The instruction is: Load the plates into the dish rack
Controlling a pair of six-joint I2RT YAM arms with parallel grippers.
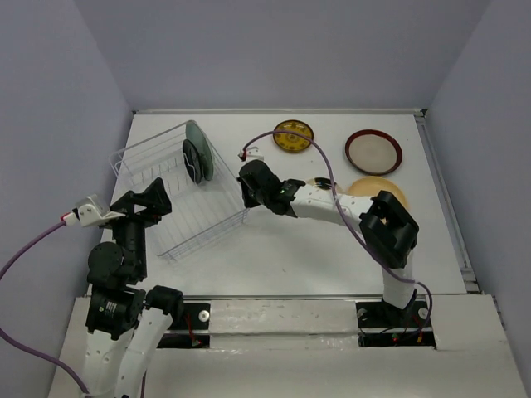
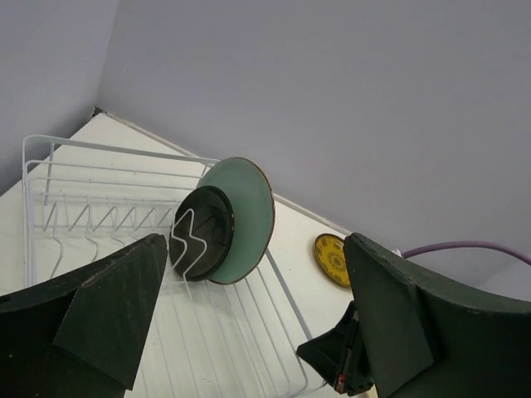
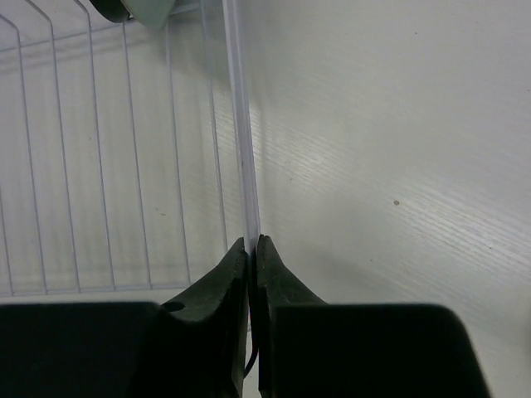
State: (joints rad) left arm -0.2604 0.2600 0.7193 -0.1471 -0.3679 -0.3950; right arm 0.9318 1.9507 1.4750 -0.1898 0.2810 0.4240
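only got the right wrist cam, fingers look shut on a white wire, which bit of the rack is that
Observer: The right gripper is shut on the rim wire along the right side of the dish rack, the side facing the loose plates.
Operator: anything loaded in it yet
Observer: Two. A mint-green plate stands on edge at the far end, with a small black plate on edge right against its near face.
Operator: and whats left out on the table
Observer: Four show from above: a yellow patterned plate, a red-rimmed plate, an orange-yellow plate partly hidden by the right arm, and a dark-patterned plate mostly hidden by it.
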